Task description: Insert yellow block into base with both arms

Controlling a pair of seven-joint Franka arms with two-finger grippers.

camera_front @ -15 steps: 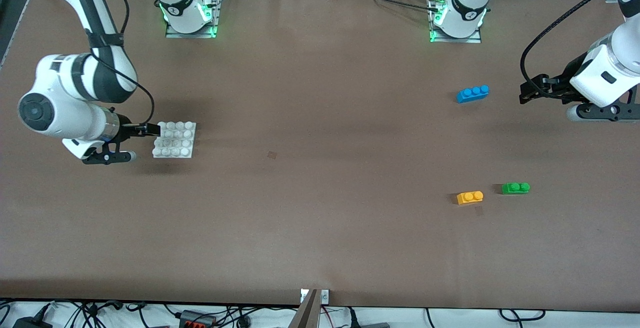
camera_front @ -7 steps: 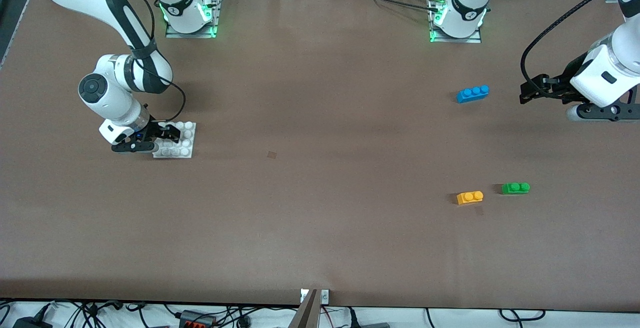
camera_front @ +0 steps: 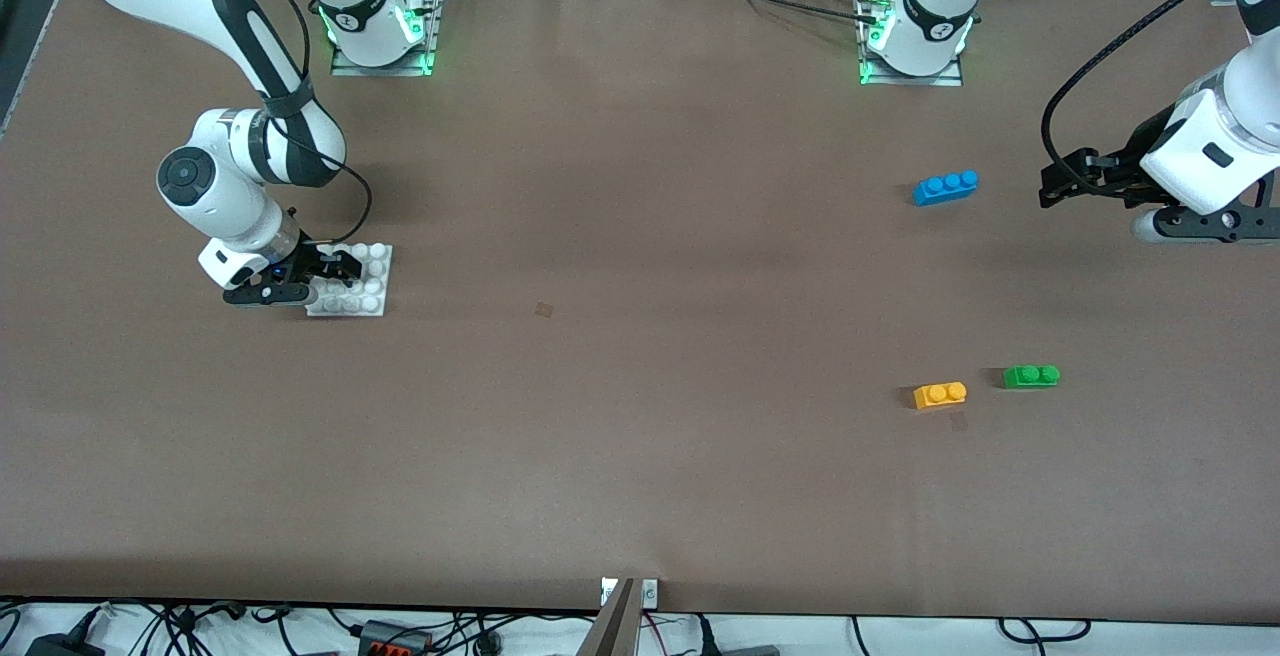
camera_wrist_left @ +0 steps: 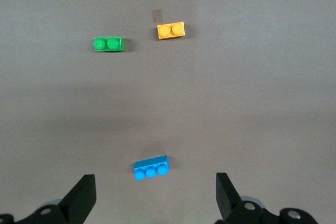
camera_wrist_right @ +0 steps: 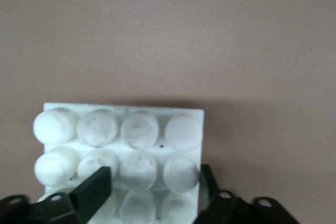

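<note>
Brown table (camera_front: pixel 640 456) carries the base (camera_front: pixel 362 281) toward the right arm's end; the right gripper (camera_front: pixel 325 271) straddles its edge, jaws spread. The yellow block (camera_front: pixel 940 395) lies beside the green brick (camera_front: pixel 1031 376). The left gripper (camera_front: pixel 1052 183) waits, released, over the tabletop.

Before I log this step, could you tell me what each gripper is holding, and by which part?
Nothing is held. The right gripper straddles the base with open fingers; the left gripper hangs open over bare table beside the blue brick.

Even, bright overhead light with soft shadows under the arms. The studs of the base (camera_wrist_right: pixel 123 145) nearest the right gripper (camera_wrist_right: pixel 152 184) blur, and green lamps glow at both arm mounts.
</note>
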